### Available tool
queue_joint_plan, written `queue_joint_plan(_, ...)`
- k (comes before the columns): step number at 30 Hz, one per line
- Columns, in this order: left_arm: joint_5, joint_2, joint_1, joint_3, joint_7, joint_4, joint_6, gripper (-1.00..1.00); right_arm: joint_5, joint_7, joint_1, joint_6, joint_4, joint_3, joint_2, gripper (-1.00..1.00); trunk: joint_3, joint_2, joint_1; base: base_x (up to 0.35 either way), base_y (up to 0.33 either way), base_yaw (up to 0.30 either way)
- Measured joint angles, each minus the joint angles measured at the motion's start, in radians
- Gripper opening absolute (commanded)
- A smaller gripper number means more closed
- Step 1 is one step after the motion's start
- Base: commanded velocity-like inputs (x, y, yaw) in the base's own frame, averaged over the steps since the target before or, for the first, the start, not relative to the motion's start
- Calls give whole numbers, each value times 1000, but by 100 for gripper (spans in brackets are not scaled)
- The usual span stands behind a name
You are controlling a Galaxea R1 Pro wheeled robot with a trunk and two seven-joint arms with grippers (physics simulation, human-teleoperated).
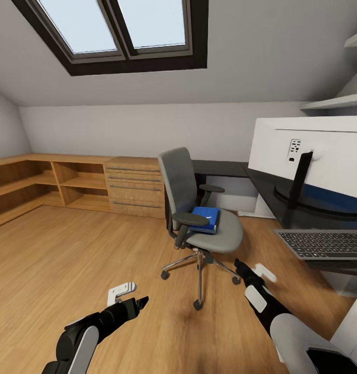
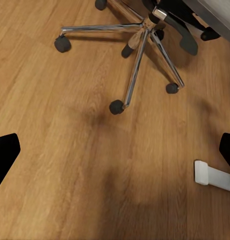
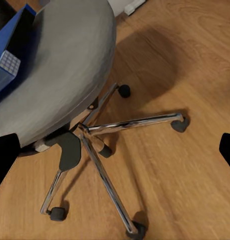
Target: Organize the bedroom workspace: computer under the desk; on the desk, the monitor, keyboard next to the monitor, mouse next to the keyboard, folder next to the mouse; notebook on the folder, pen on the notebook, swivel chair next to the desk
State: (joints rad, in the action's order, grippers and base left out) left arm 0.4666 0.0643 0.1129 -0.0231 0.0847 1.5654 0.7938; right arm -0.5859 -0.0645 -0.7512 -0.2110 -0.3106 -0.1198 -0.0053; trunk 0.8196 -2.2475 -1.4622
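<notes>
Desk (image 1: 266, 187) at right already has the monitor (image 1: 324, 156) standing on it, w/ the keyboard (image 1: 324, 244) just in front, so those look done imo. Swivel chair (image 1: 199, 208) sits mid-floor, a bit off the desk. Folder (image 1: 207, 218) still on its seat, not moved yet. Left gripper (image 1: 139, 302) and right gripper (image 1: 239, 266) both spread wide, nothing held, low near the chair base.

This is an attic room at home, set up as a study. A sloped white ceiling carries a dark-framed skylight (image 1: 127, 31) over a wood floor (image 1: 69, 259). Low wooden shelving (image 1: 69, 182) lines the far wall, and a black desk (image 1: 266, 189) on the right holds a monitor (image 1: 324, 156) and keyboard (image 1: 324, 244), with a grey swivel chair (image 1: 196, 208) beside it.
</notes>
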Motion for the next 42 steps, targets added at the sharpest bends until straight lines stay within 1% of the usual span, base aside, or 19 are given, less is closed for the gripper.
queue_joint_plan(5, 1, 1, 0, -1, 0, 0, -1, 100, 0, 48, 1, -2, -2, 0, -3, 100, 0, 0, 0, 18, 0, 0)
queue_joint_plan(10, 2, 1, 0, -1, 0, 0, -3, 100, -3, 75, 2, -18, -1, 0, -25, 100, 0, 0, 0, 182, 0, 0)
queue_joint_plan(11, 2, 1, 0, -1, 1, 0, -2, 100, -18, 77, 2, -23, 0, -2, -39, 100, 0, 0, 0, 45, 0, 0)
queue_joint_plan(12, 2, 1, 0, -1, 1, 0, -2, 100, -41, 78, 2, -25, 1, -2, -46, 100, 0, 0, 0, 18, 0, 0)
queue_joint_plan(13, 2, 0, 0, -1, 1, 0, -2, 100, -75, 78, 2, -27, 2, -2, -50, 100, 0, 0, 0, 15, 0, 0)
queue_joint_plan(15, 2, 0, 0, -1, 1, 0, -2, 100, -86, 78, 2, -27, 2, -2, -52, 100, 0, 0, 0, 13, 0, 0)
queue_joint_plan(19, 2, 0, 0, 1, 2, 0, -2, 100, -109, 77, 2, -28, 2, -4, -67, 100, 0, 0, 0, 127, 0, 0)
queue_joint_plan(21, 2, 0, 0, 2, 2, 0, -3, 100, -111, 77, 2, -28, 2, -5, -68, 100, 0, 0, 0, 100, 0, 0)
queue_joint_plan(25, 2, 0, 0, 3, 2, 0, -3, 100, -116, 75, 2, -27, 2, -25, -69, 100, 0, 0, 0, 41, 0, 0)
queue_joint_plan(26, 1, 0, 0, 12, 1, 0, -3, 100, -118, 74, 2, -27, 2, -46, -70, 100, 0, 0, 0, 10, 0, 0)
queue_joint_plan(28, 1, 0, 0, 21, 1, 0, -3, 100, -118, 73, 2, -26, 2, -59, -70, 100, 0, 0, 0, 118, 0, 0)
queue_joint_plan(29, 1, -1, 0, 33, 0, 0, -4, 100, -119, 72, 2, -25, 3, -74, -70, 100, 0, 0, 0, 263, 0, 0)
queue_joint_plan(31, 1, -1, 0, 48, 0, 0, -4, 100, -119, 72, 2, -26, 3, -78, -70, 100, 0, 0, 1, 282, 0, 0)
queue_joint_plan(32, 0, 0, 0, 67, 0, 0, -4, 100, -119, 72, 2, -26, 2, -81, -70, 100, 0, 0, 1, 196, 0, 0)
queue_joint_plan(34, 2, 0, 0, 90, 0, 0, -4, 100, -119, 71, 2, -27, 2, -85, -70, 100, 0, 0, 0, 116, 0, 0)
queue_joint_plan(38, 3, 1, 0, 103, 0, 0, -5, 100, -119, 71, 2, -27, 3, -87, -70, 100, 0, 0, 0, 128, 0, 0)
queue_joint_plan(42, 3, 1, 0, 109, 0, 0, -4, 100, -119, 71, 2, -27, 3, -89, -71, 100, 0, 0, 0, 126, 0, 0)
